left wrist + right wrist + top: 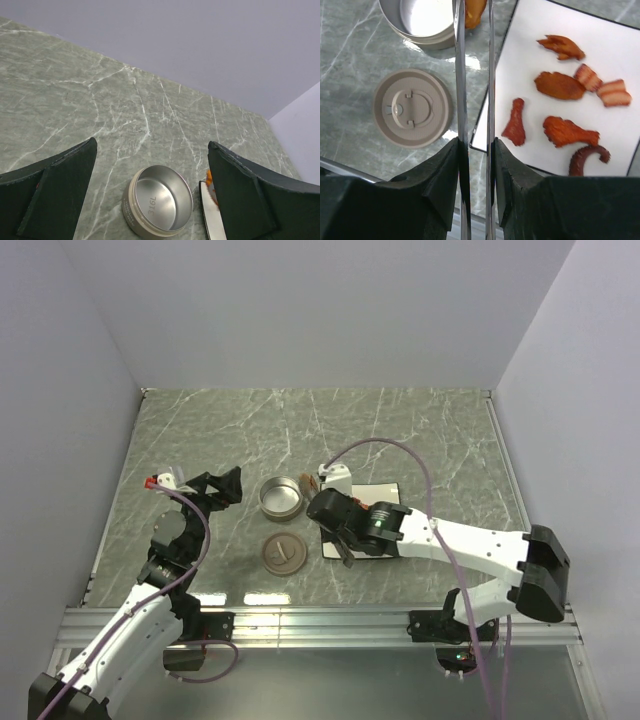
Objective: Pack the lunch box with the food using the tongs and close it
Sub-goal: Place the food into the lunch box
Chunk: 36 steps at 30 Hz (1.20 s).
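On the marble worktop (pixel 420 440), with 12 o'clock at the far wall, the left gripper (pixel 220 483) sits at 9 o'clock of the lunch box (pixel 282 497), apart from it and turned toward it, its fingers (pixel 60 190) spread wide. The lunch box stands upright and open, a round silver tin with "316L" stamped on its base. Its lid (pixel 283 554) lies flat on the worktop at 6 o'clock of the tin, near but not touching, handle side up.

Just past the tin's 3 o'clock rim are the tips of the tongs (pixel 459 75). In the right wrist view their long axis runs 6 to 12, tips pointing to 12, the two thin arms close together and nearly parallel. The tips pinch an orange piece of food (pixel 472 12) just beside the rim, outside the tin; whether it touches the metal I cannot tell. The right gripper (pixel 476 150) grips the tongs on their 6 o'clock half, its fingers pressed against the outer faces of both arms.

At 3 o'clock of tin and lid lies the white square plate (pixel 615 45), carrying several more pieces, among them a drumstick-shaped piece (pixel 515 122) with its long axis about 12 to 6, thin end to 12, and a dark reddish curved piece (pixel 587 159) at the plate's 6 o'clock edge
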Each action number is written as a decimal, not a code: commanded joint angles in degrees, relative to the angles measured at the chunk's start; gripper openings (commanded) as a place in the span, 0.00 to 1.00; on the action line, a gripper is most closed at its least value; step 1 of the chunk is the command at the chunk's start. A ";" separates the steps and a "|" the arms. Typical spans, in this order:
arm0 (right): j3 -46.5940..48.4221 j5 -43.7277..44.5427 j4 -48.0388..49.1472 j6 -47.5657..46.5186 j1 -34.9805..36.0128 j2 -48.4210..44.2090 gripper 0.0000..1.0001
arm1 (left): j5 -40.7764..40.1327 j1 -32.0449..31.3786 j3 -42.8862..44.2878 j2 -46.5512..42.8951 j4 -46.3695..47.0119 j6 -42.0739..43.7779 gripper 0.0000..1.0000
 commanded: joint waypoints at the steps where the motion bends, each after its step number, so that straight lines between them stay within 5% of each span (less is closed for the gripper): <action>1: 4.29 -0.22 3.10 -2.74 -0.35 3.20 0.20 | 0.39 -0.15 -0.15 -0.11 1.23 -0.26 0.99; 22: 10.36 -1.80 4.42 -6.87 -0.96 10.42 0.27 | 0.48 -0.15 -0.15 0.33 1.58 -0.26 1.00; 36: 12.29 -0.74 3.45 -7.40 -1.14 11.56 0.45 | 0.21 -0.15 -0.33 0.50 1.76 -0.26 1.00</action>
